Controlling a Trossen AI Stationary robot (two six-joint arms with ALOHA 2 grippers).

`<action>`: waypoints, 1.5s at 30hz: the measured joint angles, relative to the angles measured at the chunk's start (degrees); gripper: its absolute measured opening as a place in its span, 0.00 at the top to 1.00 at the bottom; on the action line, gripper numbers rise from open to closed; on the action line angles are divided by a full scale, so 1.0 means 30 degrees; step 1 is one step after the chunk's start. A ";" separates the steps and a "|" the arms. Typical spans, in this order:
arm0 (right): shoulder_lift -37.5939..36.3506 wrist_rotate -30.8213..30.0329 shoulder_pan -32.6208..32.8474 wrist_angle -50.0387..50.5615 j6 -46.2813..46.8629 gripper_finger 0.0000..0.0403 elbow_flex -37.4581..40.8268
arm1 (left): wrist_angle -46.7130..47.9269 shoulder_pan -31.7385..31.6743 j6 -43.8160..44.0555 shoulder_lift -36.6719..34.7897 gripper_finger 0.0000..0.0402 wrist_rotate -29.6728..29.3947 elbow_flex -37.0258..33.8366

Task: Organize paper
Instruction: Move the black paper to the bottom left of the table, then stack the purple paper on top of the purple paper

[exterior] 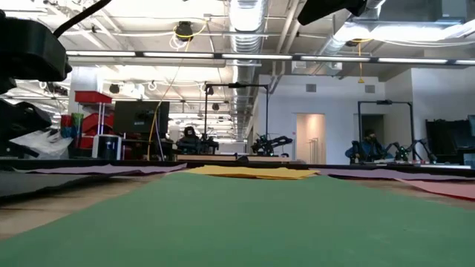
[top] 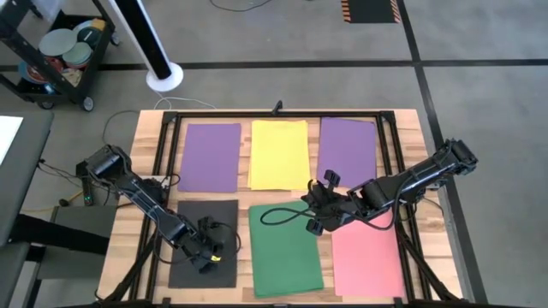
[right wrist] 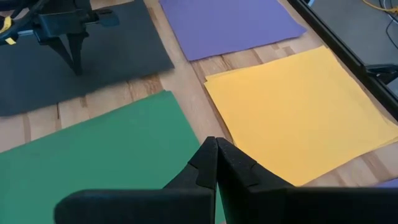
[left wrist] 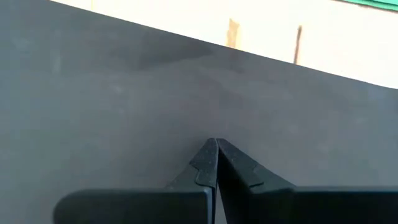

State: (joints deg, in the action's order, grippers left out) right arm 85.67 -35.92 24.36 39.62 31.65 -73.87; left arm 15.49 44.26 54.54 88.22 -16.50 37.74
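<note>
High view | left gripper fingers pressed together, empty, over black paper beside green paper | right gripper closed, empty, above green sheet's corner near yellow paper

The light was bright and even, coming from long ceiling lamps in the low view, which glared white. On the table the arms threw only soft, short shadows. In the low view the green paper close to the lens was out of focus. In the left wrist view the black paper looked smooth and blurred, with a pale sheen.
</note>
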 joint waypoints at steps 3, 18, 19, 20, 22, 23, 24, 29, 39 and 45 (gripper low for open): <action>0.0000 0.0007 0.0027 0.0005 -0.0004 1.00 0.0000 | -0.0055 -0.0003 0.0216 0.0003 1.00 0.0024 0.0000; 0.0049 -0.0513 0.0525 0.2421 0.0560 0.98 0.0107 | 0.1914 -0.0332 -0.1344 0.0040 1.00 -0.2497 0.2715; 0.0103 -0.0697 0.0524 0.3020 0.0826 0.98 0.0256 | 0.1826 -0.0417 -0.1403 0.0040 1.00 -0.3024 0.2785; 0.0129 -0.0895 0.0517 0.3321 0.1058 0.99 0.0566 | 0.1631 -0.0475 -0.1406 0.0033 1.00 -0.3590 0.2798; 0.0153 -0.1137 0.0517 0.3226 0.1554 1.00 0.1588 | 0.1100 -0.0594 -0.1425 0.0033 1.00 -0.5009 0.2798; 0.0153 -0.1148 0.0519 0.2970 0.1847 1.00 0.2234 | 0.0731 -0.0655 -0.1458 0.0036 1.00 -0.5737 0.2798; 0.0137 -0.1146 0.0525 0.2475 0.2111 1.00 0.2953 | 0.0389 -0.0751 -0.1659 0.0025 1.00 -0.6264 0.2798; -0.0567 -0.0606 0.0753 -0.3820 0.2026 1.00 0.7372 | -0.2982 -0.1453 -0.3789 -0.0002 1.00 -0.6687 0.2547; -0.4411 -0.0370 0.0172 -1.4244 0.0768 1.00 1.5195 | -1.8895 -0.5138 -0.6721 -0.0164 1.00 -0.3225 -0.3221; -0.4603 0.0515 -0.2282 -1.2944 0.0378 1.00 1.6094 | -2.7706 -0.8448 -0.8030 -0.0186 1.00 -0.0897 -0.6785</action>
State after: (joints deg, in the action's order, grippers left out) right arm 71.86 -34.38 17.51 0.78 32.79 -25.58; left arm -67.63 18.92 30.45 87.66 -19.19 17.38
